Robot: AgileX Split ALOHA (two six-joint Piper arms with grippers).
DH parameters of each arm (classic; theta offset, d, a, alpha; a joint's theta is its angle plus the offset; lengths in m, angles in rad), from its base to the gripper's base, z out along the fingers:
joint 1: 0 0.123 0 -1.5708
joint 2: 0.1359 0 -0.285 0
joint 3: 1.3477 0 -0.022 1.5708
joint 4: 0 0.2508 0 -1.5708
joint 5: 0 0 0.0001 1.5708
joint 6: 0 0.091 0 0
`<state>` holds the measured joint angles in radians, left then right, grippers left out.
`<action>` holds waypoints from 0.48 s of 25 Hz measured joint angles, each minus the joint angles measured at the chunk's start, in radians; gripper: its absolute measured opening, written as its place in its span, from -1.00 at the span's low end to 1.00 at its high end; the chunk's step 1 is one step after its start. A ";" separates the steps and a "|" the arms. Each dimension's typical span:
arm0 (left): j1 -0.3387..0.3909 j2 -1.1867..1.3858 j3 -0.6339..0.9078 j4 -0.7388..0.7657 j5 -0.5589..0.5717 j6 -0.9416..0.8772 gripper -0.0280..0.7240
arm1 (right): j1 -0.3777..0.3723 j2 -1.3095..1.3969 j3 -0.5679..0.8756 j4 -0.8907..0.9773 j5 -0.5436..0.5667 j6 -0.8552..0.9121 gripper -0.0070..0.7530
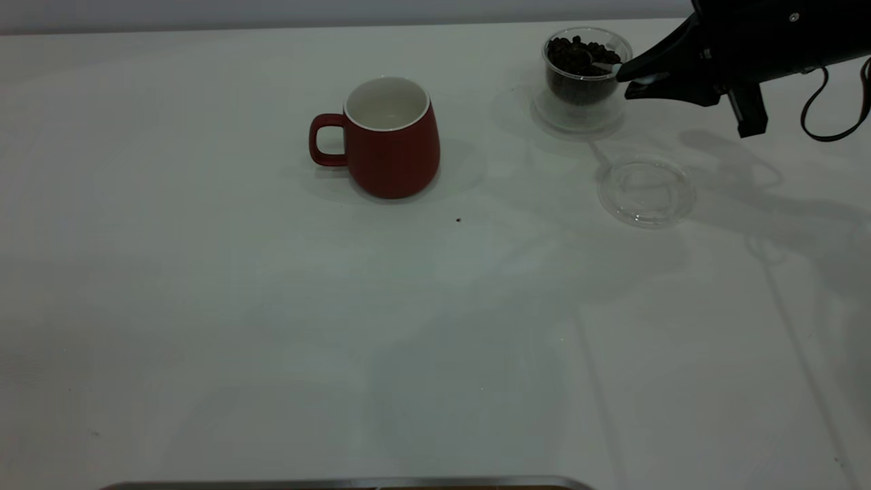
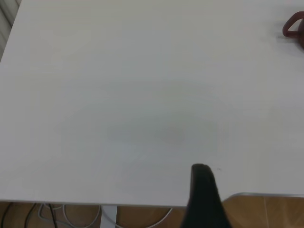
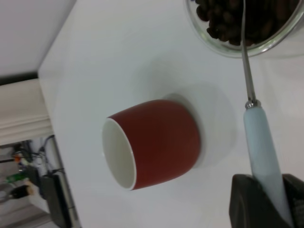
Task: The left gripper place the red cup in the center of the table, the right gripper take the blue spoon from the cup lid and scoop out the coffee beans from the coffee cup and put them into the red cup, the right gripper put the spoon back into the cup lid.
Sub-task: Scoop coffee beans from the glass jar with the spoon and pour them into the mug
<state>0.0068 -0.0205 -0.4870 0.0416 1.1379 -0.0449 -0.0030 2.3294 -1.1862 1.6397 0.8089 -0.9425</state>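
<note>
Red cup (image 1: 390, 138): stands upright on the white desk (image 1: 272, 327) near its middle, handle toward the left side in the exterior view; white inside, and no beans can be seen in it from either view; the right wrist view shows it too (image 3: 152, 142), and only its handle shows at the edge of the left wrist view (image 2: 293, 28)
Coffee cup (image 1: 585, 68): clear cup at the far right part of the desk, well apart from the red cup, holding dark coffee beans (image 1: 578, 58); its rim and beans also appear in the right wrist view (image 3: 247, 23)
Blue spoon (image 3: 263, 152): pale blue handle with a thin metal shaft; the shaft runs over the coffee cup's rim and its bowl end lies among the beans; seen in the exterior view as a pale tip at the cup's edge (image 1: 605, 67)
Right tool (image 1: 629, 76): at the coffee cup's right side, at the height of its rim, its fingers (image 3: 247, 204) closed on the end of the spoon handle
Cup lid (image 1: 646, 189): clear round lid lying flat on the desk, nearer the camera than the coffee cup and a little to its right
Stray bean (image 1: 458, 220): one small dark speck on the desk in front of the red cup, toward its right
Left tool (image 2: 204, 199): out of the exterior view; only one dark finger shows in the left wrist view, over the desk edge, so whether it is open or closed cannot be told
</note>
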 joint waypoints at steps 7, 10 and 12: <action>0.000 0.000 0.000 0.000 0.000 0.000 0.64 | -0.012 0.057 -0.019 0.063 0.083 0.004 -0.68; 0.000 0.000 0.000 0.000 0.000 0.000 0.64 | -0.015 0.083 -0.047 0.083 0.118 0.020 -0.68; 0.000 0.000 0.000 0.000 0.000 0.000 0.64 | -0.016 0.089 -0.054 0.103 0.133 0.023 -0.68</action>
<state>0.0068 -0.0205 -0.4870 0.0416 1.1379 -0.0449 -0.0191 2.4189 -1.2399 1.7431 0.9419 -0.9190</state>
